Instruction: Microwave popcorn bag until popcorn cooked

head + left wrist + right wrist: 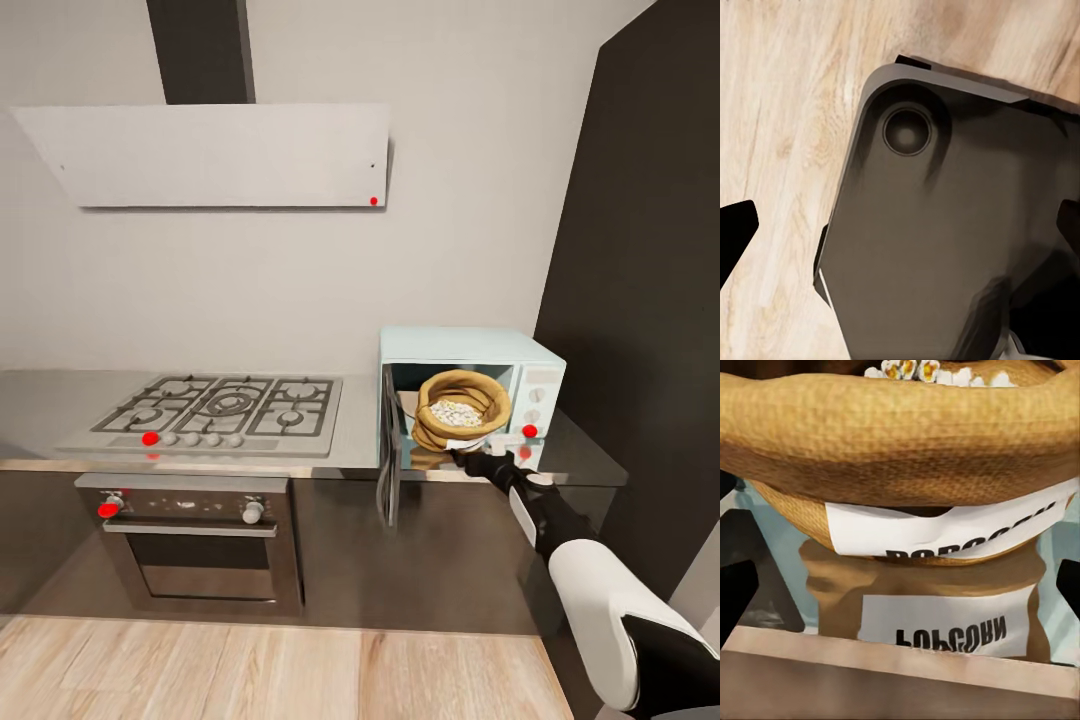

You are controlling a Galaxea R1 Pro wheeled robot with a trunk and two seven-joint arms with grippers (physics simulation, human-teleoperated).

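The pale mint-blue microwave [470, 345] stands on the grey countertop [350, 450] with its door [388, 460] swung open toward me. Inside its cavity sits the tan burlap popcorn bag [460, 405], tilted forward, with white popcorn [458, 412] heaped in its mouth. My right gripper [470, 458] is at the cavity's front edge, just below the bag. The right wrist view has the bag [900, 442] very close, popcorn [922, 371] at its rim, its label mirrored on the cavity floor, and my gripper [900, 585] open. My left gripper [900, 232] hangs open over the floor.
A steel gas hob [220, 405] lies left of the microwave, above a built-in oven [195, 545]. A white hood [210, 155] hangs over the hob. A tall dark cabinet [640, 250] closes the right side. The open door juts out over the wooden floor [250, 670].
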